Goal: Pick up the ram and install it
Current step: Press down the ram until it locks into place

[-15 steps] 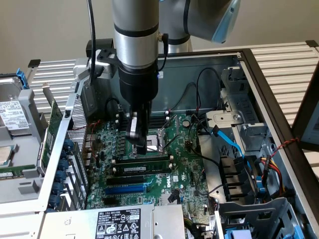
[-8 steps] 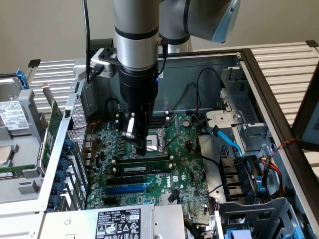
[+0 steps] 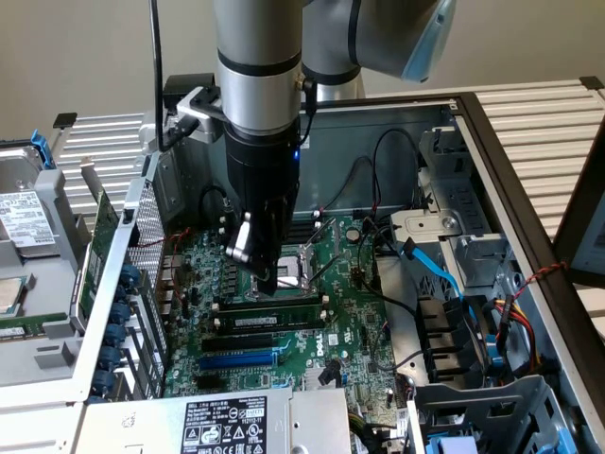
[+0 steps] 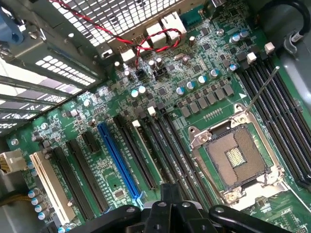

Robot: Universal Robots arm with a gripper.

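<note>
The open computer case (image 3: 492, 132) spans the exterior frame; its green motherboard (image 3: 350, 312) lies centre. The claw (image 3: 269, 282), clenched and empty, hovers over the ram (image 3: 274, 320), seated in a slot at centre. Light, rigid, fragile: best pinched by its long edges.

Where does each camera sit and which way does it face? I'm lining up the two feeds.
Exterior view: off the arm, above the open grey computer case, looking down at the green motherboard; the silver arm and black claw show.
Wrist view: on the wrist, facing down at the board; the claw's dark base shows.
Shared: the square metal processor socket and the long blue expansion slot.
</note>
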